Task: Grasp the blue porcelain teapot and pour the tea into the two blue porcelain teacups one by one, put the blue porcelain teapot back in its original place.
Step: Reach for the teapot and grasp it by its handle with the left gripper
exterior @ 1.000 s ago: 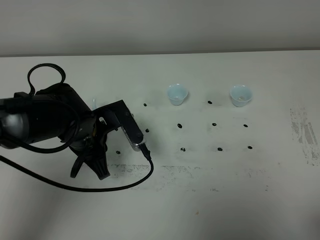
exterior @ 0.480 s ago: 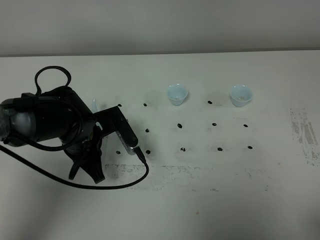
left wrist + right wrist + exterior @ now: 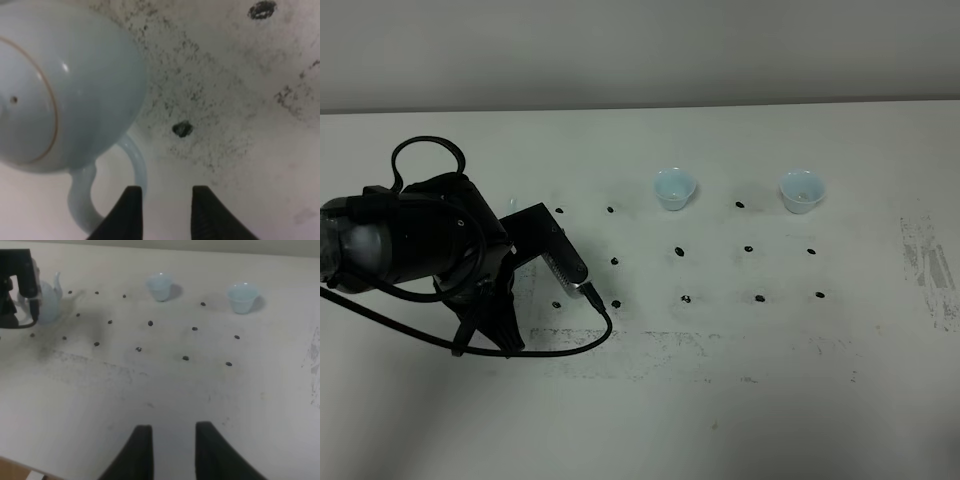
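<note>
Two pale-blue teacups stand on the white table (image 3: 740, 410), the nearer teacup (image 3: 674, 188) toward the middle and the farther teacup (image 3: 800, 190) to its right, well apart from each other. Whether either holds tea cannot be told.

One blue porcelain teapot (image 3: 65, 85) sits upright at the left of the table, well apart from both cups. Its lid is on and its thin spout (image 3: 57, 280) is on the side nearer the cups. From overhead the left arm (image 3: 420, 240) hides almost all of it.

The left gripper (image 3: 166, 200) hangs over the pot's single loop handle (image 3: 137, 165). Its two black fingers (image 3: 127, 215) are parted with only bare table between them. The handle lies just beside one finger, and whether they touch cannot be told.

The right gripper (image 3: 172, 440) is high over the table's near part, far from the pot, its two fingers likewise parted and gripping nothing.

Twelve small black dots (image 3: 678, 252) show clear of the arm from overhead, in three rough rows. One black cable (image 3: 560, 348) loops across a grey scuffed patch (image 3: 660, 345).
</note>
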### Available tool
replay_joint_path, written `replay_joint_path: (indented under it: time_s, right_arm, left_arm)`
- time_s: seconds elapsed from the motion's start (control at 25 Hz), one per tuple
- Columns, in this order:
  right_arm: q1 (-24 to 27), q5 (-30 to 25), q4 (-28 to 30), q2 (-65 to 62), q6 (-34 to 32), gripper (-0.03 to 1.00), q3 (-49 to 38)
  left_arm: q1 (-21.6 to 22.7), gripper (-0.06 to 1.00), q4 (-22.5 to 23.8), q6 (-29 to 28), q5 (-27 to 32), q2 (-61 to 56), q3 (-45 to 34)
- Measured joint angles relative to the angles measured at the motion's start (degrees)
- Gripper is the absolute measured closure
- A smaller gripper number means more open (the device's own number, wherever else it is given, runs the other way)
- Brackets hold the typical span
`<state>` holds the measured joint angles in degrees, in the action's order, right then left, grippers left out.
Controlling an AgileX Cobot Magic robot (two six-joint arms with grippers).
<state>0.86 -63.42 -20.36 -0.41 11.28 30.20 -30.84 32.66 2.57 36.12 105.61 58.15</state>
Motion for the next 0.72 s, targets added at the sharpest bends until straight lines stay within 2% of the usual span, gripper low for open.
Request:
replay_joint_path:
  time_s: [0.24, 0.48, 0.72]
  right_arm:
    - [0.00, 0.00, 0.00, 0.00, 0.00, 0.73, 0.00]
    - [0.00, 0.00, 0.00, 0.00, 0.00, 0.73, 0.00]
    - [0.00, 0.00, 0.00, 0.00, 0.00, 0.73, 0.00]
  left_arm:
    - [0.00, 0.68, 2.28, -4.26, 2.79, 0.00, 0.00]
    - [0.00, 0.68, 7.71, -13.04, 4.85, 0.00, 0.00]
    - [0.00, 0.68, 8.54, -15.64, 6.57, 0.00, 0.00]
